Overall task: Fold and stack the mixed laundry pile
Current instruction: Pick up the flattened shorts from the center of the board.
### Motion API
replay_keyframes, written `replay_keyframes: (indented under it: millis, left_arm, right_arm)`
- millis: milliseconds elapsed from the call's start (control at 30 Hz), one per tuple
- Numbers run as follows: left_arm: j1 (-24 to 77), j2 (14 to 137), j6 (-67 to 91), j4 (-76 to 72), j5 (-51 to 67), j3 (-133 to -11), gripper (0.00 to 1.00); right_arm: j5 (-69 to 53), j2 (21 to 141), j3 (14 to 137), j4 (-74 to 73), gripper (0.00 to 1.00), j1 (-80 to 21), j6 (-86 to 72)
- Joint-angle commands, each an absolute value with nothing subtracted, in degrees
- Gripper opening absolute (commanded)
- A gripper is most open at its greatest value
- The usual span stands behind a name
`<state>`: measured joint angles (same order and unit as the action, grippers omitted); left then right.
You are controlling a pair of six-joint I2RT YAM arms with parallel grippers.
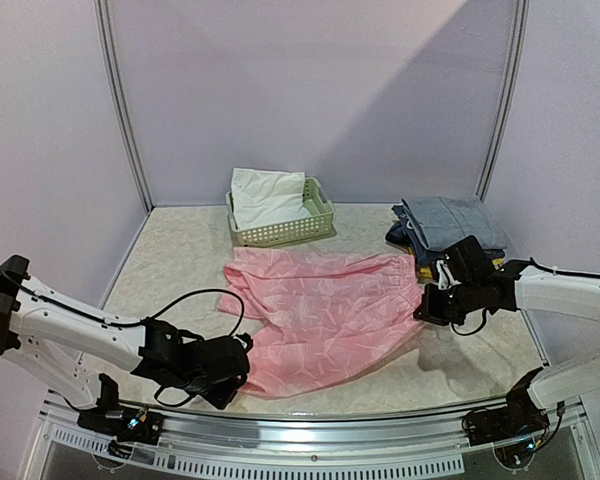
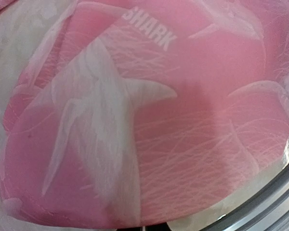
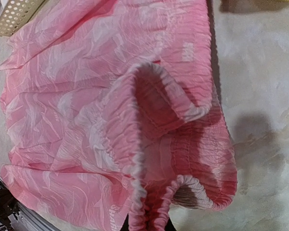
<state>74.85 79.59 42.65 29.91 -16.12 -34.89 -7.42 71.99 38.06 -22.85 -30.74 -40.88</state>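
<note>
We see the pink garment [image 1: 320, 318] spread flat on the bench [image 1: 180, 260]. Its long axis runs left to right, with the elastic waistband [image 3: 135, 159] toward the right arm and the printed hem toward the near left. The right end effector [image 1: 426, 308] is clamped on the waistband, holding up a ruffled loop. The left end effector [image 1: 232, 374] is closed at the near-left corner; its fingers are hidden, but it appears to pinch the hem. The white garment [image 1: 265, 195] lies in the green basket [image 1: 280, 235] behind, with folded clothes [image 1: 450, 222] off to the basket's right.
</note>
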Motion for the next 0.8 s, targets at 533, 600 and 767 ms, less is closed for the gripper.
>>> replay_keyframes:
  millis: [533,600,767]
  left_arm:
    - [73.8,54.52,42.82,65.3,-26.91,-58.89,0.0]
    - [74.36,53.99,44.36,65.15,-25.14,-56.28,0.0]
    - [74.62,54.61,44.61,60.88,-20.19,-50.73,0.0]
  right_arm:
    - [3.5,63.49,57.58,-48.94,0.0,-30.69,-37.02]
    - [3.26,59.23,53.14,-49.2,0.0,-30.74,-39.07]
    - [1.99,54.85,46.23,-48.75,0.0,-30.75,-41.33]
